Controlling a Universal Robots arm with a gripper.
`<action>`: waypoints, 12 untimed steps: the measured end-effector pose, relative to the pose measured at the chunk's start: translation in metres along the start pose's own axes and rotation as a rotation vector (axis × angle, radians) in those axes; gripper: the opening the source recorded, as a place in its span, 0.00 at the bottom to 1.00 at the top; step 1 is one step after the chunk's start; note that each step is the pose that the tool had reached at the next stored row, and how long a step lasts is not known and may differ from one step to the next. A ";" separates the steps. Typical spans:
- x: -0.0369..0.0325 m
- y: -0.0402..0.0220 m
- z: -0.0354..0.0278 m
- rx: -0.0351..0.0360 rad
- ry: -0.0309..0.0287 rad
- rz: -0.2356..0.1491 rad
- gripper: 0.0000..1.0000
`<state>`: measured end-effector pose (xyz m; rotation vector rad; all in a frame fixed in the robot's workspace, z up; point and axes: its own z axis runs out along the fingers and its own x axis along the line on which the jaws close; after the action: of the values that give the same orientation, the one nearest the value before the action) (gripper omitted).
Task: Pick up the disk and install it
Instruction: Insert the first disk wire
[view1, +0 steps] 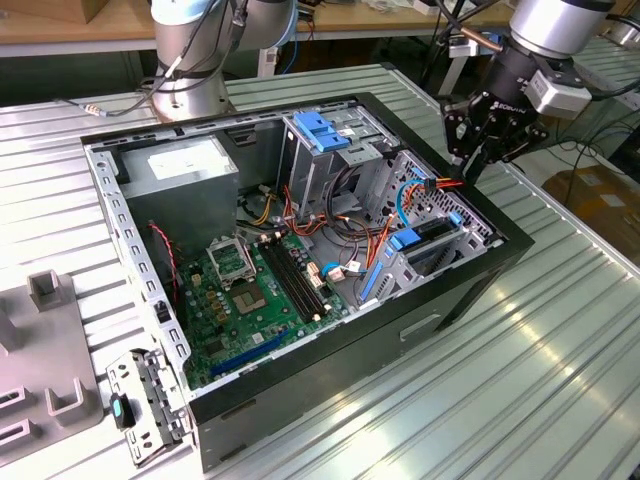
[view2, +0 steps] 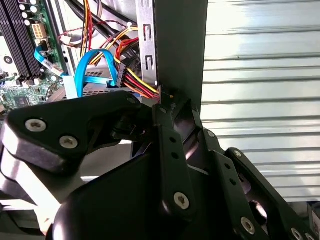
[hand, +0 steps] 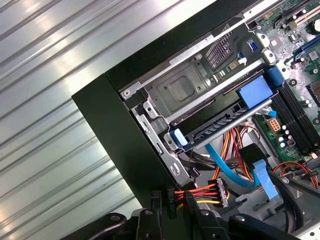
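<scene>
The black computer case (view1: 300, 385) lies on its side on the ribbed metal table (view1: 530, 400) with its open face up, so the arm can reach every bay from above. The disk (view1: 432, 230), a flat metal drive with blue plastic side rails, is not in the gripper. It sits slid into the lower drive cage at the near corner on the exterior view's right. In the first wrist view the disk (hand: 215, 125) shows edge-on between its blue rail ends, so I judge the fitting step done or nearly done.

The black two-finger gripper (view1: 472, 172) hangs over the far end of that same corner, just inside the case wall. Its fingers are partly open, with a small gap between them. Their tips rest against the red, yellow and black power cable (hand: 200, 192), which runs to a small connector close to the disk. Both wrist views show the gripper (view2: 164, 102) touching the bundle, but I cannot tell whether the wires are pinched or only pushed aside.

A light blue flat data cable (hand: 225, 165) loops between the disk and the green motherboard (view1: 250, 290). The grey power-supply box (view1: 185, 165) lies at the far left, well clear of the work.
</scene>
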<state>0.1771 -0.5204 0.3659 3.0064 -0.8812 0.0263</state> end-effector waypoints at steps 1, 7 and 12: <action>0.0000 0.0000 0.0000 0.0000 0.0001 0.000 0.30; 0.0001 0.0000 -0.0047 0.0000 0.0001 0.000 0.17; 0.0001 0.0001 -0.0069 -0.0009 0.0002 0.037 0.17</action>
<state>0.1770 -0.5204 0.3728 2.9888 -0.9371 0.0264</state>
